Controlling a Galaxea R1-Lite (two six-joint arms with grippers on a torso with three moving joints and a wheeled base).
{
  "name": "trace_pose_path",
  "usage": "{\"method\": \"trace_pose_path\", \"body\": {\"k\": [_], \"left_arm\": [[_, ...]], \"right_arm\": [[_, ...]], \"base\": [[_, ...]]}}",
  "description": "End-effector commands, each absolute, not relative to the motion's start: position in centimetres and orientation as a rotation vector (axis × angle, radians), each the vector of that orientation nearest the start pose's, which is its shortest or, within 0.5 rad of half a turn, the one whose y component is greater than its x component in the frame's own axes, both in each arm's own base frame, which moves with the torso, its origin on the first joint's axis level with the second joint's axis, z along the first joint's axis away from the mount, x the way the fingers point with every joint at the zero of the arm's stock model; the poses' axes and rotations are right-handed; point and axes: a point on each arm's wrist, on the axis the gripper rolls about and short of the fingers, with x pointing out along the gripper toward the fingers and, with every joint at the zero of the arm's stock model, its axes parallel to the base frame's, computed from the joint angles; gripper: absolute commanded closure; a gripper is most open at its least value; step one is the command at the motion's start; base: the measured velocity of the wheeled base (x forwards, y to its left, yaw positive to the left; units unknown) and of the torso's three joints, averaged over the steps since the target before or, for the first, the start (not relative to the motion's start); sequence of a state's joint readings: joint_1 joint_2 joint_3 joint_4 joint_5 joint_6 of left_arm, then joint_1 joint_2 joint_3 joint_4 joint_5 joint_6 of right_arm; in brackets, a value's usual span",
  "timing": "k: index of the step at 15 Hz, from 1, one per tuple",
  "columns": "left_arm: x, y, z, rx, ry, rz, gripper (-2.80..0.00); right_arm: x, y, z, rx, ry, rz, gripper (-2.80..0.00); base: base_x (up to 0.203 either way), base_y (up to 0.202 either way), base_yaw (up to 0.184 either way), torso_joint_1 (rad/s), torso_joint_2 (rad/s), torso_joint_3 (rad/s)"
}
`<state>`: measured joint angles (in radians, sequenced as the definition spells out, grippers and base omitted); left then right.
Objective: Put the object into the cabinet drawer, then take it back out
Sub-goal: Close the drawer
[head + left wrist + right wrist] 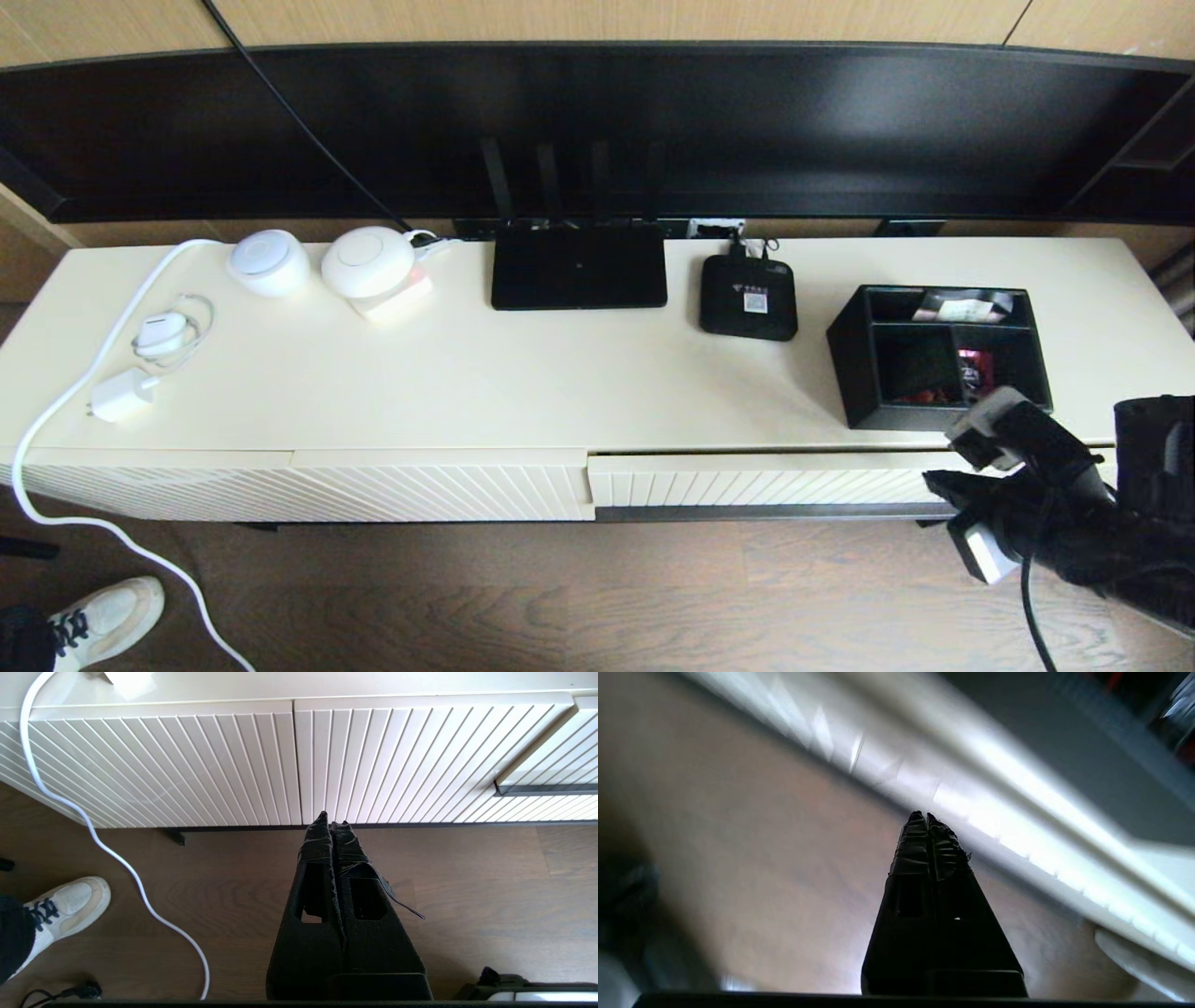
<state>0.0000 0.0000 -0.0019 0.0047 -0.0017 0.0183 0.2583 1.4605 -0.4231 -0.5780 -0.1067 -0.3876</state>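
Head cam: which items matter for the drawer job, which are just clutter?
Job:
- organizer box, on the cabinet top
- cabinet drawer, barely ajar
- right claw, shut, at the drawer front

Clutter:
- router
- set-top box
- two white round devices
- charger
- white cable

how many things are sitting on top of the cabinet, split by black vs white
black: 3 (router, set-top box, organizer box)
white: 4 (two round devices, small coiled-cable device, plug adapter)
total: 7
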Motion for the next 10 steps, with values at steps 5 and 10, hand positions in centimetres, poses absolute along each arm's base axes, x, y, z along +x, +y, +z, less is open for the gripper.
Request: {"method": "trace_pose_path", "body": {"k": [5, 10], "left_arm": [[-2.3, 0.0, 7.5, 0.018, 0.003, -0.002, 0.00], [-2.3, 0.0, 7.5, 0.018, 0.003, -0.002, 0.00]], "right_arm": [[20.1, 5.0, 10.8, -0.499, 0.674, 0.283, 0.00], [23.2, 5.8, 10.9, -0.392, 0.546, 0.232, 0.00]], "base": [[0.000, 0.000, 0.000, 0.000, 0.00, 0.000], [0.000, 0.000, 0.000, 0.000, 0.00, 0.000]]}}
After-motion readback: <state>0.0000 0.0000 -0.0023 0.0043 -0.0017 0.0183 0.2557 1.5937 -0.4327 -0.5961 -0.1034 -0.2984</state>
